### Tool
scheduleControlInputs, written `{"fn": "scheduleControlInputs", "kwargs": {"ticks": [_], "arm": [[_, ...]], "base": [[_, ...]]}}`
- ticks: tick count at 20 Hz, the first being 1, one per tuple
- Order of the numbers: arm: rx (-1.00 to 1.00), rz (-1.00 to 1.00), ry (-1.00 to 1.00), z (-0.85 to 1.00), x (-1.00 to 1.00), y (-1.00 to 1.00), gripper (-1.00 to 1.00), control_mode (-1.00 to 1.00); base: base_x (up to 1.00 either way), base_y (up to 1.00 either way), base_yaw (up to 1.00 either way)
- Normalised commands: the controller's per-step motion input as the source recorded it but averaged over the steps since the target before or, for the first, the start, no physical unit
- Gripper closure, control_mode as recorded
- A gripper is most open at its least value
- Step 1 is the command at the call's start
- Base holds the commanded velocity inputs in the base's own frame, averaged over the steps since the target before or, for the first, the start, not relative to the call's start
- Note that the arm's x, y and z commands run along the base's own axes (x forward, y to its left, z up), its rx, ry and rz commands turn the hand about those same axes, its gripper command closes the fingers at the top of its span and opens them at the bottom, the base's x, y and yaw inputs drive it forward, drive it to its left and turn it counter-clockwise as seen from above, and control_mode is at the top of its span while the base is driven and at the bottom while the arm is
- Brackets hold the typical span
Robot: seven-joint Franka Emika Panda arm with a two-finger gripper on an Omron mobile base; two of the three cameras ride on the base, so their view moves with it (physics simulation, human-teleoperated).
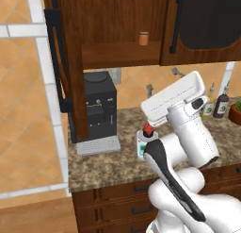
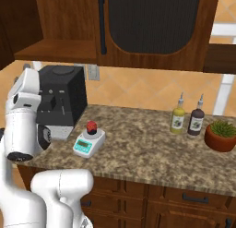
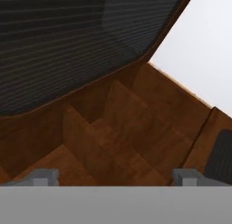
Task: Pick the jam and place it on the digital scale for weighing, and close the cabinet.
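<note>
1. In the hand view the gripper point(image 3: 116, 175) shows two grey fingertips point(image 3: 44, 177) set wide apart, with nothing between them.
2. Past the tips lies brown wood and a dark ribbed panel of the cabinet point(image 3: 113, 123); which door this is cannot be told from so close.
3. The jam point(image 2: 91, 127) sits on top of the digital scale point(image 2: 89, 143), on the granite counter point(image 2: 147, 144) just to the right of the black coffee machine point(image 2: 62, 100).
4. From the left, the arm hides most of the scale, leaving the jam's red top point(image 1: 148, 128) and a sliver of teal front.
5. The left view shows the cabinet's left door point(image 1: 63, 62) swung open, and an orange-brown jar point(image 1: 143, 38) on its shelf; the right view cuts these off.
6. The right view clearly shows two bottles point(image 2: 177, 118) and a potted plant point(image 2: 221, 135) well apart from the scale.
</note>
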Motion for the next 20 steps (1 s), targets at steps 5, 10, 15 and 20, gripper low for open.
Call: {"fn": "scheduleControlInputs", "kwargs": {"ticks": [5, 10, 15, 20], "arm": [[0.07, 0.09, 0.0, -0.7, 0.01, 1.0, -1.0, -1.0], [0.06, 0.07, 0.01, -0.5, 0.04, 1.0, -1.0, -1.0], [0.0, 0.02, 0.0, -0.2, 0.0, 1.0, -1.0, -1.0], [0.0, 0.01, 0.0, -0.49, 0.03, 1.0, -1.0, -1.0]], "base": [[0.0, 0.0, 0.0], [0.0, 0.0, 0.0], [0.0, 0.0, 0.0], [0.0, 0.0, 0.0]]}}
